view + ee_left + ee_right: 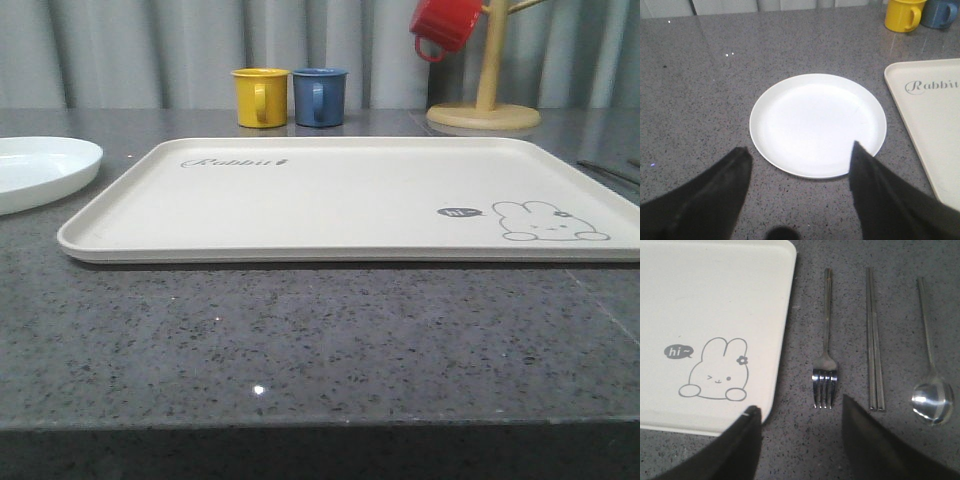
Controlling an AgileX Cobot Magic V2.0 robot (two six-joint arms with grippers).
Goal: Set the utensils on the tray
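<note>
The cream tray (330, 195) lies bare in the middle of the table; it also shows as the tray (935, 120) and the tray (705, 305). The white plate (40, 170) sits just left of it. In the left wrist view the plate (815, 122) lies ahead of my open left gripper (800, 155), nothing between its fingers. In the right wrist view a silver fork (826, 347), a pair of metal chopsticks (874, 340) and a spoon (931, 370) lie side by side on the stone beside the tray's rabbit corner. My right gripper (800, 412) hovers open just short of the fork's tines.
A yellow mug (262, 97) and a blue mug (320, 96) stand behind the tray. A red mug (445, 25) hangs on a wooden mug tree (486, 100) at the back right. The dark speckled stone counter (320, 340) stretches bare in front of the tray.
</note>
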